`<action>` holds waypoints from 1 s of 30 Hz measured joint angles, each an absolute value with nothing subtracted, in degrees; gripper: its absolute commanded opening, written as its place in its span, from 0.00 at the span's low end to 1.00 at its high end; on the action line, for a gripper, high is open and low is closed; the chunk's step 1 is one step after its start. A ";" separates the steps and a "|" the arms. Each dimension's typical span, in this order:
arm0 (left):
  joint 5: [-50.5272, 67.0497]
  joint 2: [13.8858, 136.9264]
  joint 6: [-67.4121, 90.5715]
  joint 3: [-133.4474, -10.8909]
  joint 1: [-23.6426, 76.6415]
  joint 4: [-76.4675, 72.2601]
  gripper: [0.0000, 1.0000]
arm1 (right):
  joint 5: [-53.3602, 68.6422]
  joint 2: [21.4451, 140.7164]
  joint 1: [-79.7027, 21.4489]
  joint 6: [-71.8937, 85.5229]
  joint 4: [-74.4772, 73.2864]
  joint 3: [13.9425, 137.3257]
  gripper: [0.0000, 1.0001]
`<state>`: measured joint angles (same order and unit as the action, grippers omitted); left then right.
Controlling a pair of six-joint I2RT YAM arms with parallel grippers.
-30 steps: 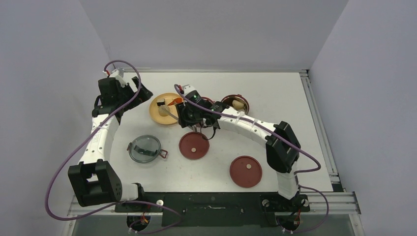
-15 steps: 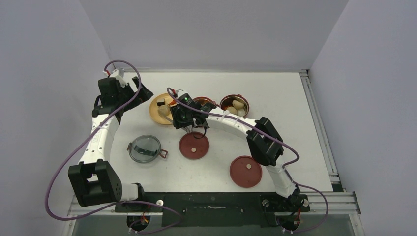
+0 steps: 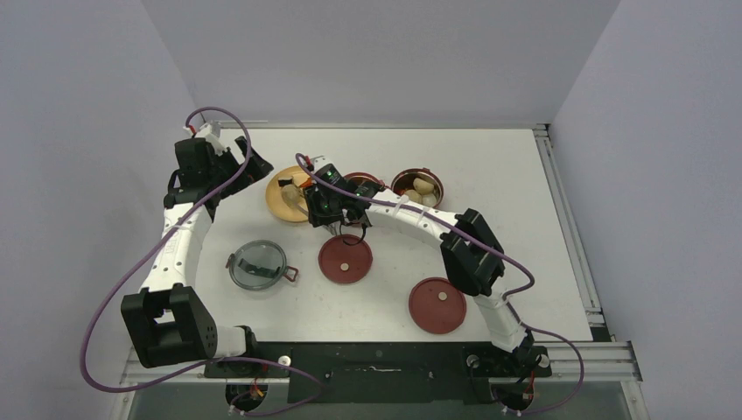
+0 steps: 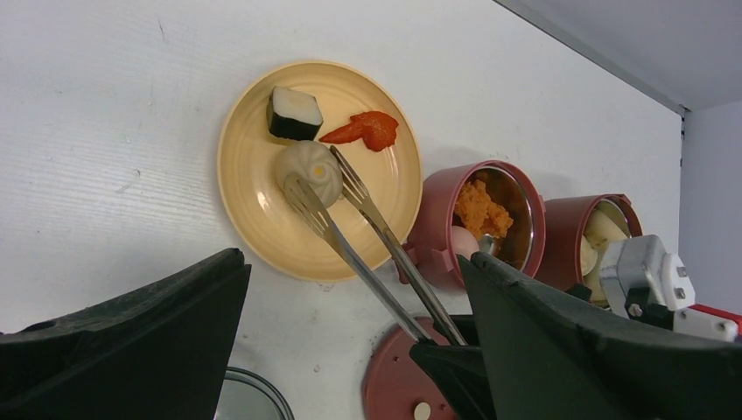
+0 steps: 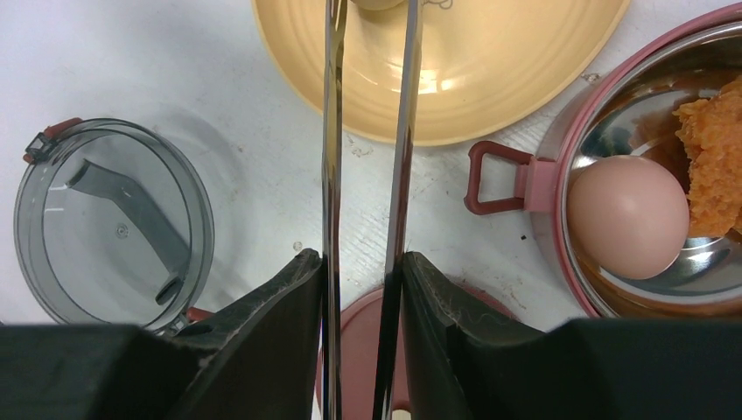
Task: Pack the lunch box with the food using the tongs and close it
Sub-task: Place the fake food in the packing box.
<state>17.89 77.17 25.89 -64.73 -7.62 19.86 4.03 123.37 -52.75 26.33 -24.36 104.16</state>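
Nearest disc lid: a flat maroon disc lid (image 3: 437, 305) lay on the white table (image 3: 525, 219), closest to the arm bases on the right and apart from everything else.
Second disc lid: another maroon disc (image 3: 345, 259) lay farther in, near the middle, just below the right arm's wrist.
Grey lid: the translucent grey top lid (image 5: 114, 219) lay left of that disc, with a grey strip showing through it.
Right gripper: the right gripper (image 5: 360, 262) pressed its two fingers against the outsides of the tongs' arms, clamping them; the joined end was hidden behind the fingers.
Tongs: the silver tongs (image 5: 331, 157) reached from that grip out over the plate. Their arms were squeezed to a narrow gap and ran nearly parallel, and the forked tips stood on either side of the bun, touching its edges.
Bun: a round whitish bun (image 4: 308, 166) sat between the tips; I could not tell whether it was off the plate.
Plate: the yellow-orange plate (image 4: 236, 201) also carried a black-and-white piece (image 4: 293, 112) and a red piece (image 4: 367, 129), on the side of the bun away from the gripper.
First container: a maroon container (image 4: 437, 210) stood just right of the plate, holding a pinkish egg (image 5: 626, 217) and orange food (image 5: 713, 166).
Second container: a matching container (image 4: 569, 236) stood beside it, holding whitish pieces (image 4: 604, 236).
Left gripper: the left gripper (image 3: 249, 168) hung at the plate's far left, fingers spread wide, holding nothing.
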 measured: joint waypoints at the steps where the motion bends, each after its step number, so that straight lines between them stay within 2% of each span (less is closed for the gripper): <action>1: 17.89 77.17 25.91 -64.73 -7.62 19.86 0.97 | 3.86 123.09 -52.88 26.24 -24.67 104.16 0.29; 6: 17.87 77.14 25.93 -64.73 -7.62 19.84 0.97 | 2.90 117.62 -53.47 25.67 -25.50 102.43 0.29; 12: 17.87 77.06 25.98 -64.71 -7.62 19.79 0.97 | -1.15 101.86 -53.56 24.49 -27.77 96.03 0.30; 19: 17.89 77.06 26.17 -64.62 -7.62 19.75 0.97 | -0.51 86.13 -45.23 24.80 -28.27 83.42 0.30; 23: 17.89 77.06 26.22 -64.62 -7.60 19.68 0.97 | 1.08 84.86 -40.60 25.04 -28.93 76.71 0.29; 30: 17.89 77.06 26.26 -64.62 -7.60 19.66 0.97 | 5.23 84.88 -40.84 25.41 -30.94 70.50 0.29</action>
<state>17.89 77.06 26.26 -64.62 -7.60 19.66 5.23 84.88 -40.84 25.41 -30.94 70.50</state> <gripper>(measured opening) 0.974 0.319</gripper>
